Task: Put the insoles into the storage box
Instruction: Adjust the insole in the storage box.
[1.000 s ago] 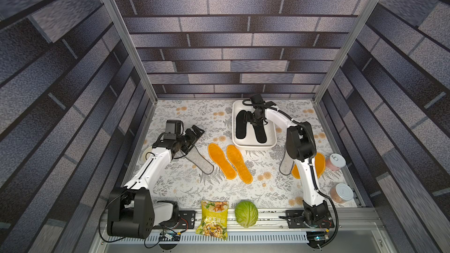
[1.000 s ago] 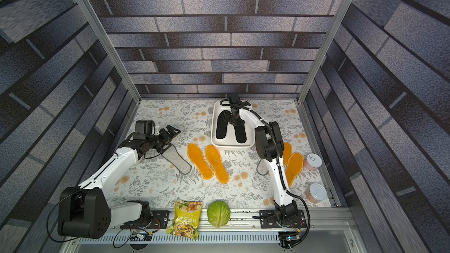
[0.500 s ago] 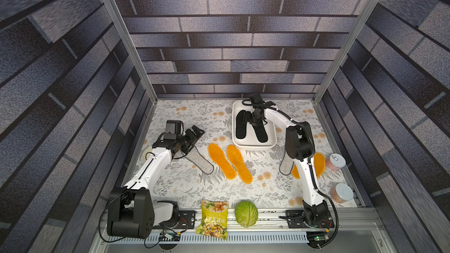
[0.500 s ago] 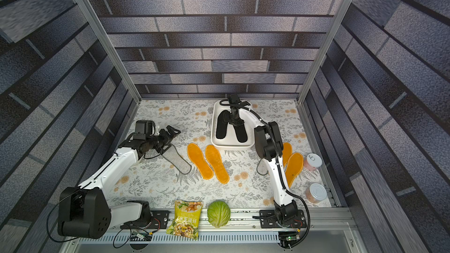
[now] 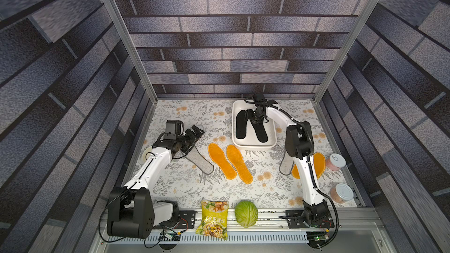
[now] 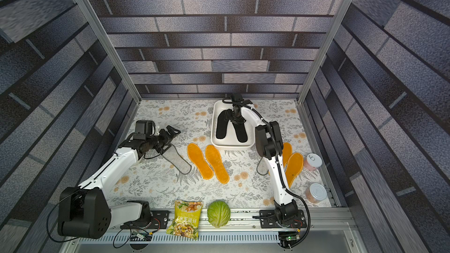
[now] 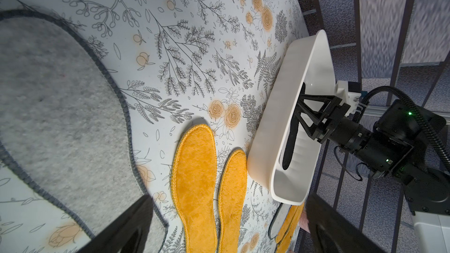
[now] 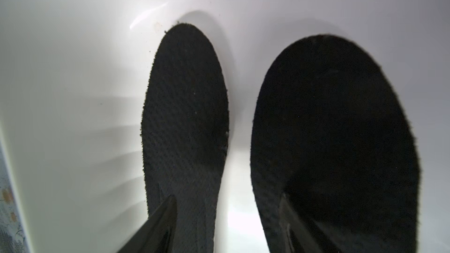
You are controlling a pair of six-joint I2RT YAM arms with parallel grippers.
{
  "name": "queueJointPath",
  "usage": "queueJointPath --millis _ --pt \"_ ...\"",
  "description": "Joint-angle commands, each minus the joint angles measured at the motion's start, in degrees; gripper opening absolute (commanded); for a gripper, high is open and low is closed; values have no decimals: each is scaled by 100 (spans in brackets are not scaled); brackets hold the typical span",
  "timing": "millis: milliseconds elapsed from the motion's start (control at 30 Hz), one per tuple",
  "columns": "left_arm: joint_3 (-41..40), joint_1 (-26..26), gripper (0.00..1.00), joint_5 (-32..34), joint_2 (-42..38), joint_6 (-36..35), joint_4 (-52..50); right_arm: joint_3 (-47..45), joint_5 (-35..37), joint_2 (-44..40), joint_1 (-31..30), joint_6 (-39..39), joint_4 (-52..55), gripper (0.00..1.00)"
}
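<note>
1. Counter [image 5: 185, 191] with a floral print carries everything; a small cream round thing [image 5: 146, 155] sits at its left edge.
2. The left jaws stand spread wide and empty above the counter's left half, near the far end of a grey insole [image 5: 202, 164] lying flat there.
3. Near the middle an orange insole [image 5: 221, 161] and a second orange insole [image 5: 239, 164] lie just beside each other; a snack bag [image 5: 214, 217] and a green cabbage [image 5: 246, 214] rest at the near edge.
4. The storage box [image 5: 253, 146] stands right of centre toward the far edge, just beyond that orange pair.
5. Inside it a black insole [image 5: 240, 126] and another black insole [image 5: 260, 132] lie abreast.
6. The right jaws reach down into the box, spread, 1 finger over each black insole, pinching nothing.
7. Toward the right edge lie a second grey insole [image 5: 285, 164], partly behind the right arm, a third orange insole [image 5: 295, 172] and a fourth orange insole [image 5: 319, 164].
8. Along the right edge stand a lidded jar [image 5: 337, 162] and a second lidded jar [image 5: 341, 192].
</note>
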State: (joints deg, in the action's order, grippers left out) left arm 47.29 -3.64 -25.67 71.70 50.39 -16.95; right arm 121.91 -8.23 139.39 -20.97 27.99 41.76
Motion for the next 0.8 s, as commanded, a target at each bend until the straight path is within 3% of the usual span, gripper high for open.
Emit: queueJointPath --millis 0,267,767 --pt "22 30 100 36 -31 -77 -98 76 -260 9 69 -112 -74 68" --pt "18 30 100 42 -28 -73 -87 -711 -970 -669 71 -405 -970 67" --pt "26 21 100 33 21 -60 -38 -788 -878 -604 -91 -568 -747 66"
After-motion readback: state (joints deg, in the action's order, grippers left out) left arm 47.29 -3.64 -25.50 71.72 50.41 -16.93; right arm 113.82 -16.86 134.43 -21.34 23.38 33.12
